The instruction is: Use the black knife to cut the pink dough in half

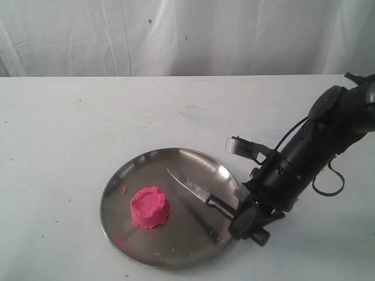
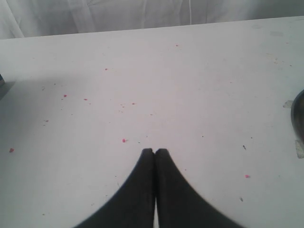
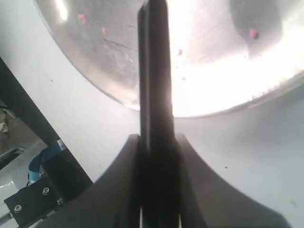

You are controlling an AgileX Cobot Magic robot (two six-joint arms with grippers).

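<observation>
The pink dough (image 1: 150,207), a round puck with a dented top, sits left of centre on the steel plate (image 1: 153,168). The black knife (image 1: 188,186) lies slanted above the plate's right half, its point aimed up-left and apart from the dough. My right gripper (image 1: 233,212) is shut on the knife's handle at the plate's right rim. In the right wrist view the black knife (image 3: 154,71) runs from my right gripper (image 3: 157,138) out over the shiny plate (image 3: 216,76); the dough is out of that view. My left gripper (image 2: 155,151) is shut and empty over bare table.
Tiny pink crumbs (image 2: 124,140) dot the white table and the plate. A white curtain (image 1: 187,35) hangs behind the table. A dark curved edge (image 2: 300,114) shows at the border of the left wrist view. Black arm hardware (image 3: 38,190) sits beside the right gripper.
</observation>
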